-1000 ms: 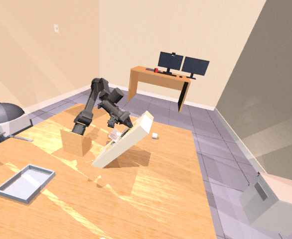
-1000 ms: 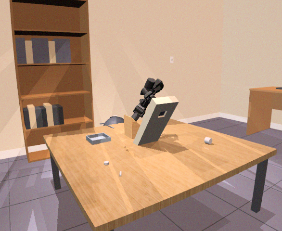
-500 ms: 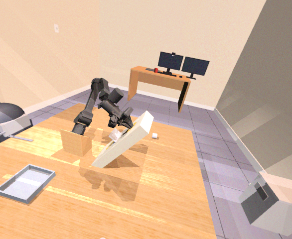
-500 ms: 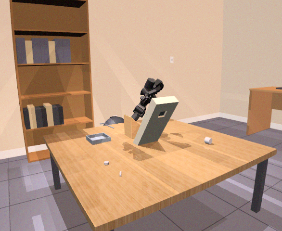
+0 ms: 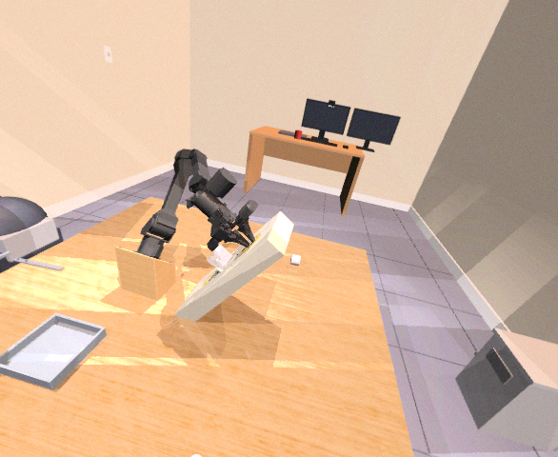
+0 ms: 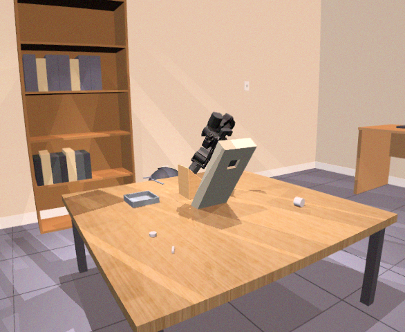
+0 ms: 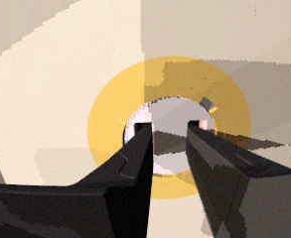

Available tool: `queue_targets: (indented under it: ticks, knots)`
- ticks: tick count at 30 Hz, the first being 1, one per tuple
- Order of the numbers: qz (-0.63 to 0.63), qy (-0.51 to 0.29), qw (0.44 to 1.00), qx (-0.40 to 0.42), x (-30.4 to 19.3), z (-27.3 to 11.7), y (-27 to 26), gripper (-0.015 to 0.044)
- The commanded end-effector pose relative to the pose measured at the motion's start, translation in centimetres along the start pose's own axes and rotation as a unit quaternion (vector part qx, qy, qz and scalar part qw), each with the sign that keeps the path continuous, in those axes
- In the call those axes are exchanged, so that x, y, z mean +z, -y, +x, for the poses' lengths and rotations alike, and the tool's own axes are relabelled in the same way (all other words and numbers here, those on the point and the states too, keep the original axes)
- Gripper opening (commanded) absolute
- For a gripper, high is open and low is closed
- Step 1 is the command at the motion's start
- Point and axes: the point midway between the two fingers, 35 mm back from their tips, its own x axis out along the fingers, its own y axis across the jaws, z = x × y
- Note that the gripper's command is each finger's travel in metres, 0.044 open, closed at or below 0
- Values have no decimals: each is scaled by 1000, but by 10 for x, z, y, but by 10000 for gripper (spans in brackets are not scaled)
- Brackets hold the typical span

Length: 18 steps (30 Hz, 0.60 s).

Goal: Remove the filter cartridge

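The service panel [image 5: 240, 280] [image 6: 218, 178] [image 7: 31, 114] leans at a slant on the table. The round, pale grey filter cartridge [image 7: 172, 110] sits in its opening inside a yellow ring [image 7: 102, 116]; how far it stands out cannot be told. My gripper [image 5: 250, 243] [image 7: 168, 133] is shut on the cartridge, with one fingertip in each of the two dark slots. A grey notch [image 7: 208, 104] shows at the opening's upper right. The panel hides the fingers in the exterior view. The grey tray [image 5: 21, 374] [image 6: 146, 202] stands apart from the panel, with nothing in it.
A white block [image 5: 219, 258] juts from the panel face below the gripper. A wooden block [image 5: 144, 275] [image 6: 185, 182] stands by the arm's base. A white cylinder [image 5: 295, 259] [image 6: 298, 201] lies behind the panel; two small white pieces [image 6: 153, 234] [image 6: 173, 250] lie near the table's front.
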Motion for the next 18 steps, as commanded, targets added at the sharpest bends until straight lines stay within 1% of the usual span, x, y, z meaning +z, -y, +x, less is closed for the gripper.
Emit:
queue_targets:
  ticks: [1,9,18]
  knots:
    - [-90,2,996,-5,0,6,1,0]
    - [-228,2,974,-5,0,7,1,0]
    - [-378,1,926,-5,0,7,1,0]
